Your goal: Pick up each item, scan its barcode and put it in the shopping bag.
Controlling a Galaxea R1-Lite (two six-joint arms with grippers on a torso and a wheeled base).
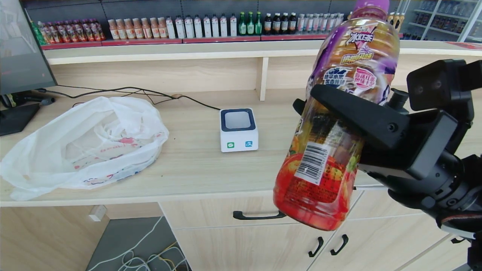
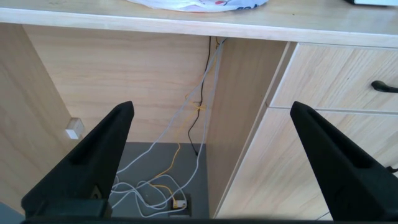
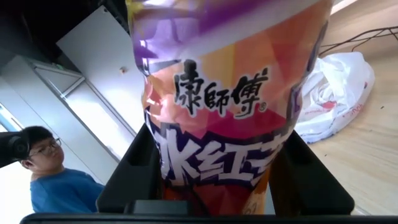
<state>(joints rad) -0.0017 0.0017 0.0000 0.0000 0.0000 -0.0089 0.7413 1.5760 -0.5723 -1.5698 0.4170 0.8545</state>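
Observation:
My right gripper (image 1: pixel 339 116) is shut on a drink bottle (image 1: pixel 335 124) with a purple cap and an orange, red and purple label. It holds the bottle tilted high above the counter's right part, barcode (image 1: pixel 311 162) facing me. In the right wrist view the bottle (image 3: pixel 230 124) sits between the fingers (image 3: pixel 134 171). The white scanner box (image 1: pixel 238 130) stands on the counter left of the bottle. The white plastic shopping bag (image 1: pixel 86 145) lies open at the counter's left. My left gripper (image 2: pixel 211 168) is held open in front of the counter, higher than its top, with nothing between its fingers.
A monitor (image 1: pixel 19 45) stands at the counter's (image 1: pixel 196 169) far left with black cables (image 1: pixel 124 91) running behind the bag. Shelves of bottles (image 1: pixel 211 25) line the back wall. Drawers and cabinet doors (image 1: pixel 260 216) front the counter, loose cables (image 2: pixel 161 186) on the floor beneath.

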